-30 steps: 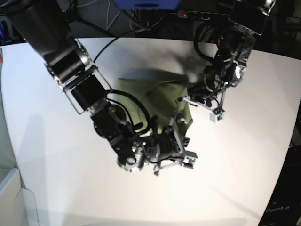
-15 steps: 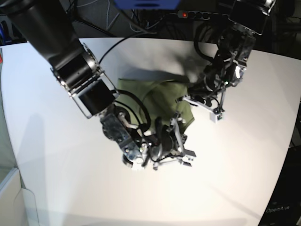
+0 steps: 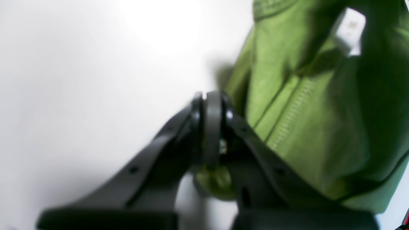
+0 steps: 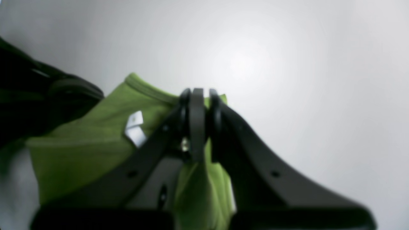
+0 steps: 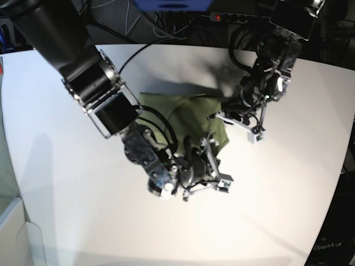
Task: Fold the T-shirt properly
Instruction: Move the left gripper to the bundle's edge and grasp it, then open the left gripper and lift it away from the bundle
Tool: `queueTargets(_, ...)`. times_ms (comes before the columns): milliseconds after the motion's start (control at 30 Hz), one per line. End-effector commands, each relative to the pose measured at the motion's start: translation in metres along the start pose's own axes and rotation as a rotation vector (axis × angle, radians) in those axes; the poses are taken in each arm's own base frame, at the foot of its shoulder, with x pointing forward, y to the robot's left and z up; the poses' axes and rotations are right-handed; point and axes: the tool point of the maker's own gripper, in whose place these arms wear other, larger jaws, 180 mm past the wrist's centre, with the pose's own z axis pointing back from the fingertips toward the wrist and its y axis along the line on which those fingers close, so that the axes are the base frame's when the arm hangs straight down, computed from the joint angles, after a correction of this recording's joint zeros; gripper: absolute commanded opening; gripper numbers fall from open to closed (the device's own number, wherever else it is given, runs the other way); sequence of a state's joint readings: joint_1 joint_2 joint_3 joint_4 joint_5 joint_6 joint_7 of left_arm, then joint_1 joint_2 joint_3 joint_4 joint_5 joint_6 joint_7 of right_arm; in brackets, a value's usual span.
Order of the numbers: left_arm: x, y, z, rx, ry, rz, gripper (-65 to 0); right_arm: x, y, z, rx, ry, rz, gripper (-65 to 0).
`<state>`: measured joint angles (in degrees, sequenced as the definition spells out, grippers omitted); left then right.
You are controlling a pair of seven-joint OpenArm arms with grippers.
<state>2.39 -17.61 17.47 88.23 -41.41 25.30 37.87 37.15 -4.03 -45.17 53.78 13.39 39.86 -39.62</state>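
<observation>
A soft, thin, plain olive-green T-shirt (image 5: 188,113) is seen bunched on the middle of a smooth white tabletop (image 5: 61,177), and every place below is given relative to that garment. In the base view it is shown as a crumpled patch, partly hidden by both arms.

The left gripper (image 3: 211,127), of dark plastic, is placed at the garment's right-hand edge in the base view. In the left wrist view its jaws are seen pressed together, and a small bunch of green cloth is pinched between them lower down, beneath the tips. A stitched seam (image 3: 292,111) is seen running along the cloth just beside this gripper, and a small white inner label (image 3: 350,28) is visible further along the fabric, apart from the fingers.

The right gripper (image 4: 198,124), likewise dark, is placed at the garment's near edge. In the right wrist view its jaws are closed on a fold of the green fabric, which hangs down between the two finger arms. The ribbed hem or collar edge (image 4: 143,86) is seen just behind the fingertips, and the white label lies on the cloth just beside the gripper.

Bare white table surface surrounds the garment in all views. A dark power strip with a red light (image 5: 227,17) is seen beyond the table's far edge, well apart from the garment.
</observation>
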Motion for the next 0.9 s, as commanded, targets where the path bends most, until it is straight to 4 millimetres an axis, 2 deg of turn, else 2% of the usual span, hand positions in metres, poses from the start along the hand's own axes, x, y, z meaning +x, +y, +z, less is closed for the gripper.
queueTargets(0,-0.004,0.002,0.002,0.008,0.021,0.002,-62.8,0.028,-0.01,0.009,-0.019,-0.063,0.026,-64.1)
queueTargets(167,-0.004,0.001,0.002,0.005,0.019,0.001,-62.8,0.028,-0.009,0.008,-0.018,-0.063,0.027,-62.2)
queueTargets(233,-0.005,0.001,0.002,0.004,0.022,0.003,-62.8,0.027,-0.009,0.008,-0.018,-0.056,0.027,-56.1)
queueTargets(367,-0.006,0.001,0.003,0.004,0.021,0.001,-62.8,0.026,-0.009,0.008,-0.018,-0.052,0.025,-36.7)
queueTargets(433,-0.009,0.002,0.003,0.003,0.029,0.004,-62.8,0.026,-0.009,0.008,-0.018,-0.052,0.025,-31.5)
queueTargets(600,-0.018,0.01,0.004,0.017,0.048,0.005,-62.8,0.025,-0.012,0.01,-0.025,-0.036,0.032,-30.8)
queueTargets(800,-0.052,0.06,0.016,0.116,0.114,-0.019,-62.8,0.007,-0.018,0.013,-0.037,0.013,0.026,-30.8)
queueTargets(867,-0.06,0.072,0.019,0.141,0.132,-0.036,-62.8,0.007,-0.018,0.015,-0.041,0.01,0.031,-30.9)
